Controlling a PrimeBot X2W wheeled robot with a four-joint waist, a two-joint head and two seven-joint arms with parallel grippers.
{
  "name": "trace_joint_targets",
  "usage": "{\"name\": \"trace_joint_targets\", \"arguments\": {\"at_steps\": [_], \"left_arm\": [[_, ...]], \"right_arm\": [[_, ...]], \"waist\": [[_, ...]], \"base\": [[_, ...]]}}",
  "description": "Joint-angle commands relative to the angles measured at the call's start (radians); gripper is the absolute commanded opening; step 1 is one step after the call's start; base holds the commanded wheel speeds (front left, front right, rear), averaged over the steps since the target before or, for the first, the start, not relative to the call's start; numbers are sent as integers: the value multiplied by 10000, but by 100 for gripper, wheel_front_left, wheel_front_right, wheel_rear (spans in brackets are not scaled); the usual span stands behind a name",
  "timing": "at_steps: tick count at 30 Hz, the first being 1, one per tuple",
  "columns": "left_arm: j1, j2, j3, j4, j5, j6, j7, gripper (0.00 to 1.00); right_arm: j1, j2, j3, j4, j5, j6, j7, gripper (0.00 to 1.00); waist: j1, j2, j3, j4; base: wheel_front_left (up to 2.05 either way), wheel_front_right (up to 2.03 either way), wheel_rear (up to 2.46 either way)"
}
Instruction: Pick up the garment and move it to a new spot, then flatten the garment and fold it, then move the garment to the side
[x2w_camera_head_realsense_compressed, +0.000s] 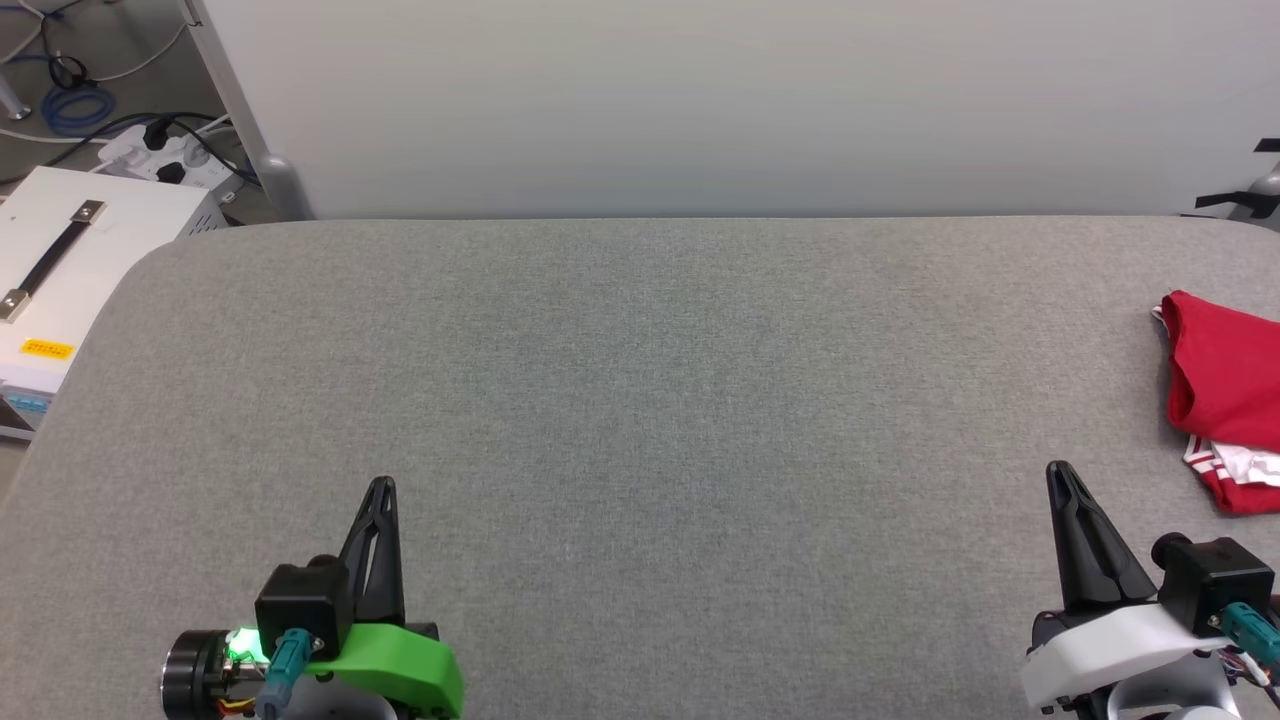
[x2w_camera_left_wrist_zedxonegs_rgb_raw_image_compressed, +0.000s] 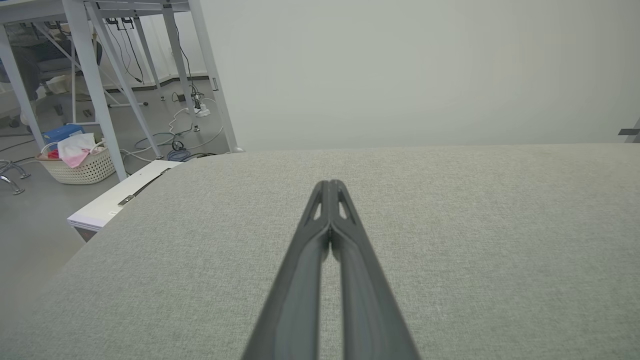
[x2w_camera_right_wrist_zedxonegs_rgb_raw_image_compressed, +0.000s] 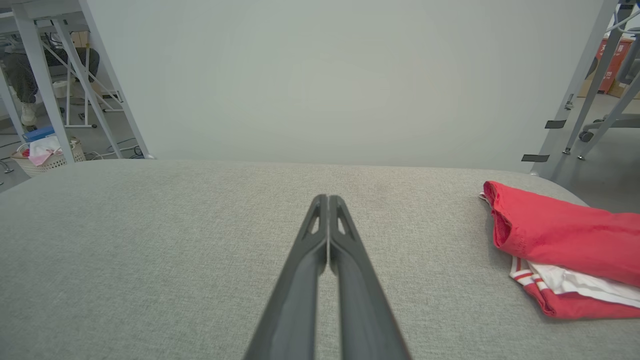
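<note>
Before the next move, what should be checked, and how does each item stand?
1. Left fingers shut, holding nothing: ok.
2. Right fingers shut, holding nothing: ok.
3. Garment on the table, to the right of the right fingers and apart from them: ok.
4. Garment spread flat: not ok, it lies in layers.
5. Garment's whole outline in view: not ok, the picture's edge cuts it off.
</note>
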Motion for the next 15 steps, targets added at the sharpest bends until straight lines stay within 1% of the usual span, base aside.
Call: {"name": "trace_joint_targets", "arguments": {"at_steps": [1, 15], "left_arm": [[-217, -46, 29, -6, 96, -39, 57, 0], [-305, -68, 83, -8, 155, -56, 336, 0]], "right_arm": [[-133, 47, 28, 4, -154, -4, 72, 0], [-222, 112, 57, 6, -392, -5, 353, 0]], "waist": [[0, 0, -3, -3], [0, 0, -30, -35]], "base": [[0, 0, 0], [0, 0, 0]]}}
